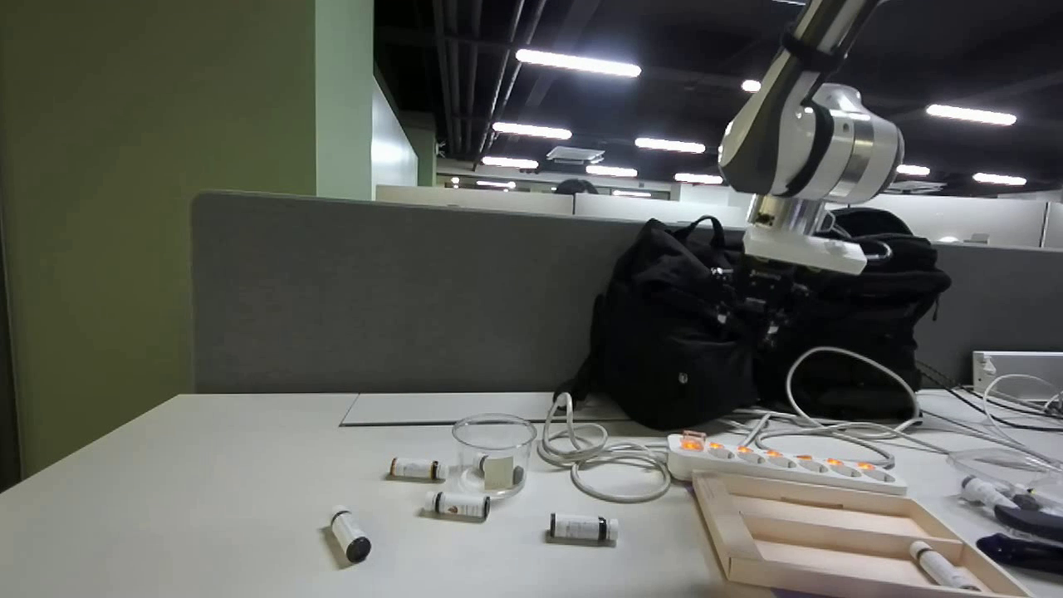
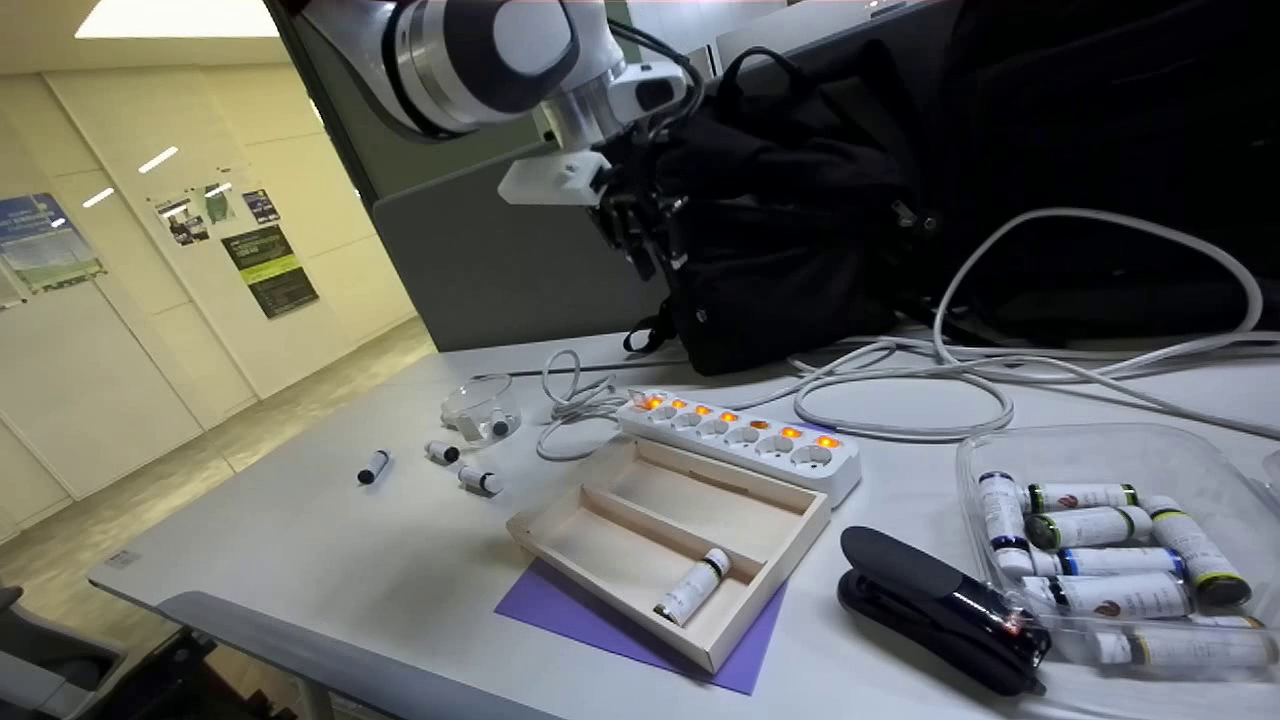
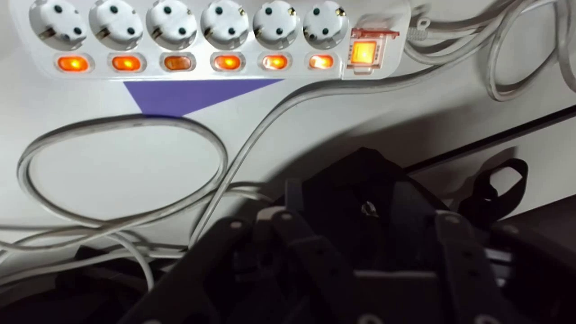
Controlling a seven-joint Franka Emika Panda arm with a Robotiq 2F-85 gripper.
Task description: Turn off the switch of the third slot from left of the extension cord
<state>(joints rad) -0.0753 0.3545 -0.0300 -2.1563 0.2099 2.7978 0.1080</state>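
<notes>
The extension cord is a long white power strip lying on the table, in both exterior views (image 1: 785, 469) (image 2: 743, 437) and across the top of the wrist view (image 3: 225, 27). It has a row of round sockets, each with a small orange switch. A larger lit main switch (image 3: 362, 52) sits at its cable end under a raised clear cover. In the wrist view the third switch from the left (image 3: 177, 63) is dim; the others glow. My gripper (image 3: 348, 198) is open and empty, high above the table by the black backpack, apart from the strip (image 1: 751, 311) (image 2: 655, 235).
Black backpacks (image 1: 681, 349) stand behind the strip. White cables (image 2: 905, 405) loop around it. A wooden tray (image 2: 690, 535) holding a small bottle lies before it. A stapler (image 2: 935, 610), a clear box of bottles (image 2: 1110, 440), a clear cup (image 1: 494, 432) and loose bottles are around.
</notes>
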